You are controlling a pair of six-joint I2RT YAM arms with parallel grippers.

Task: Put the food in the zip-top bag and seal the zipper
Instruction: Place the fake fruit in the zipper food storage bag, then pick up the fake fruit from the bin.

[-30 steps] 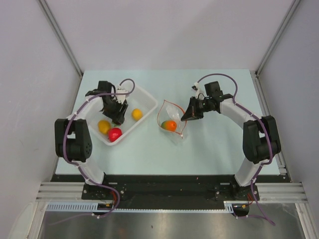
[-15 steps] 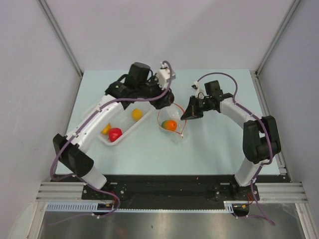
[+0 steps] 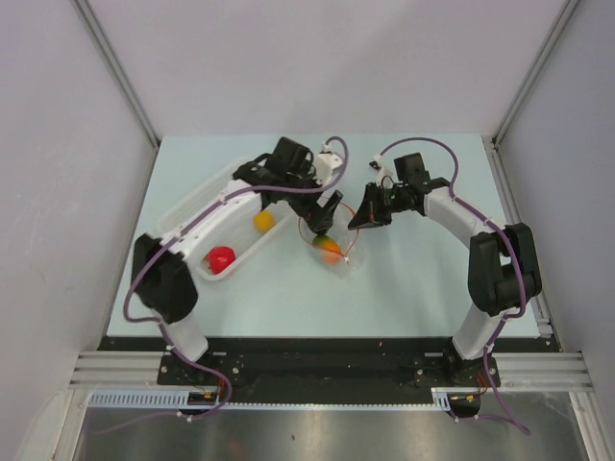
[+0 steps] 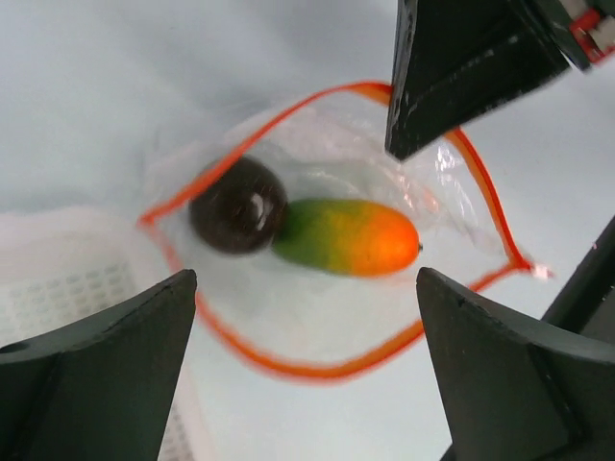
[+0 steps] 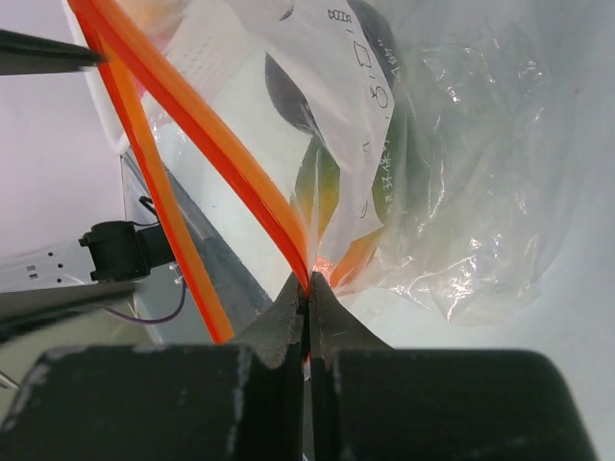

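**Table** [image 3: 432, 288]: pale blue-green surface; carries 1 bag and 1 basket.

**Bag** [image 4: 279, 307]: clear, crinkly; lies near the table's centre, mouth wide open and facing up.

**Zipper** [image 4: 322, 371]: red-orange strip forming an open loop round the mouth, unsealed.

**Mango** [image 4: 348, 236]: green shading to orange; inside the bag, lying on its side.

**Dark ball** [image 4: 237, 205]: glossy, purple-brown; inside the bag, touching the mango's green end.

**Basket** [image 3: 242, 252]: white, perforated; between the bag and the table's left edge, just beside the bag, partly under the left arm.

**Orange fruit** [image 3: 263, 221]: in the basket, at the end nearest the bag.

**Red fruit** [image 3: 221, 257]: in the basket, toward its near corner, apart from the orange fruit.

**Left gripper** [image 4: 303, 288]: above the bag's mouth, looking down into it; fingers spread wide, 1 on each side of the opening, nothing held.

**Right gripper** [image 5: 307, 303]: on the bag's right side; fingers pinched tight on the zipper strip at the rim, holding that edge up.
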